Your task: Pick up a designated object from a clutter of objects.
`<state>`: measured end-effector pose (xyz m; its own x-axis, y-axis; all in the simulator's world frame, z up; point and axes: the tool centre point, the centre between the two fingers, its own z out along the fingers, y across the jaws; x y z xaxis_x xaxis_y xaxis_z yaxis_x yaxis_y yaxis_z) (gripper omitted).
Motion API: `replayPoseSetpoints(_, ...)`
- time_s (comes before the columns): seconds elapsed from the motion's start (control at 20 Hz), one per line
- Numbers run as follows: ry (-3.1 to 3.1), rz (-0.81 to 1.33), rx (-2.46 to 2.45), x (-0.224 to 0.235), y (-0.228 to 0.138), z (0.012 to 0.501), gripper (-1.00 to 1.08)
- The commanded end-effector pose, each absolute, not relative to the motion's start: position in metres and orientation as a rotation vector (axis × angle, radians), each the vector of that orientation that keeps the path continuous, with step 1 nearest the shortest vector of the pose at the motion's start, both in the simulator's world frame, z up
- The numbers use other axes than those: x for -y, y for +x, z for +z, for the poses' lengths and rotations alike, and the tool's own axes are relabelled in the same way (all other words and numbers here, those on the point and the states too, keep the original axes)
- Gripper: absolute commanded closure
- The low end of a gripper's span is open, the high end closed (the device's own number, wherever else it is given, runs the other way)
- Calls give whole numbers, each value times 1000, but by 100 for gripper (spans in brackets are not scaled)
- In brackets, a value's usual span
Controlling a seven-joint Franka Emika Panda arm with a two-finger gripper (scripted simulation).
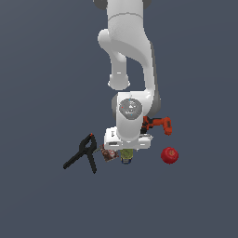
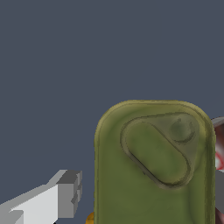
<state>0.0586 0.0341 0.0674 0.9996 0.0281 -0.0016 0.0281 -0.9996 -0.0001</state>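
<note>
Tool low over the clutter, the olive-green can right beneath it.
Near the centre of the exterior view, the white arm reached down from the top of the frame, and the can peeked out below the hand, beside the brown-red box. A black spring clamp lay to the left, an orange-black drill to the right behind the wrist, and a red apple lower right, apart. In the wrist view the can filled the lower right, one grey finger just beside it with a gap showing; the other finger was hidden, so I could not tell whether the tool gripped it.
</note>
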Motion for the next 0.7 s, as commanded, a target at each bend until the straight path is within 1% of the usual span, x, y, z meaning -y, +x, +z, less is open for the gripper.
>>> replayPoseSetpoints(0.0,-3141,1,44,-34,59,61,-92)
replayPoseSetpoints(0.15,-3141,1,44,-34,60,58,-92)
replayPoseSetpoints(0.2,-3141,1,44,-34,60,58,108)
replayPoseSetpoints(0.65,-3141,1,44,-34,60,58,108)
